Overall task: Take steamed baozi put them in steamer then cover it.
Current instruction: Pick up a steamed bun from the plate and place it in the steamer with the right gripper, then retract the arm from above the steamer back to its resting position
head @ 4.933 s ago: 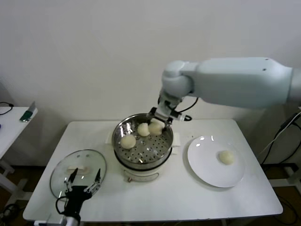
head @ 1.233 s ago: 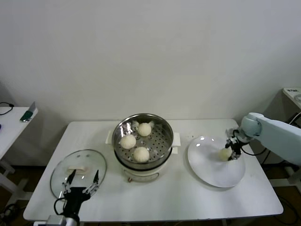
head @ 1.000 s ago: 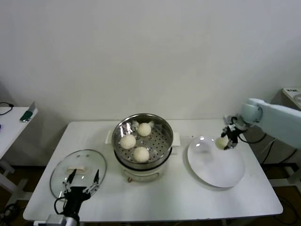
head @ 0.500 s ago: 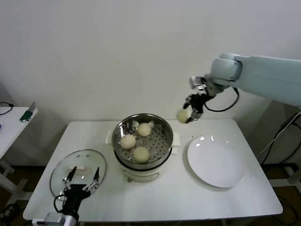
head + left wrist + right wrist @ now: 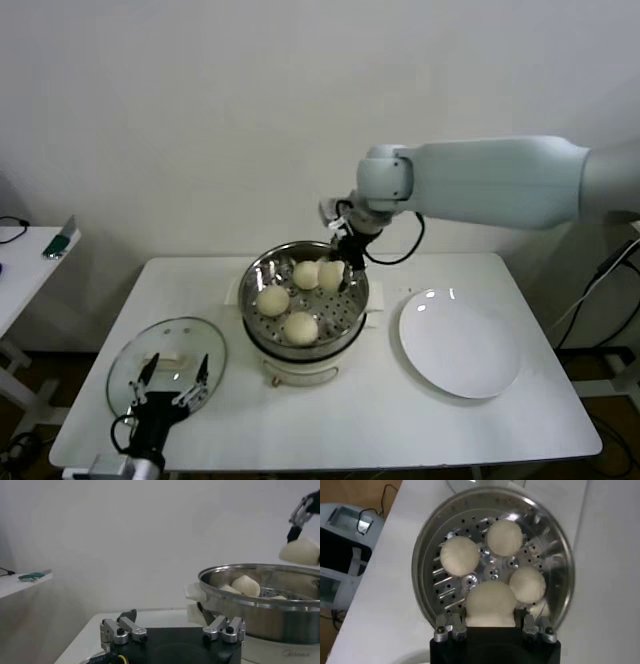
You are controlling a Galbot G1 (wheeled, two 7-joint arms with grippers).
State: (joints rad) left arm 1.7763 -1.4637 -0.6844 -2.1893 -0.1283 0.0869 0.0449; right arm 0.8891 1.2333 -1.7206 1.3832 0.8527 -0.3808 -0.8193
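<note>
Three steamed baozi (image 5: 286, 301) sit in the steamer (image 5: 304, 308); my right gripper (image 5: 341, 270) clamps a fourth baozi (image 5: 331, 273) above the back right of its tray. My left gripper (image 5: 172, 385), fingers spread, hovers over the cover (image 5: 165, 362).

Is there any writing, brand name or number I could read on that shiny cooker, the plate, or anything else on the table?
Steamer: a faint mark low on its cream-white base, apparently "Midea".
Plate: no text.
Cover: no text visible.
Right gripper, holding a baozi over the steamer: no readable label.
Left gripper by the cover: no readable label.
So nothing else legible anywhere.
</note>
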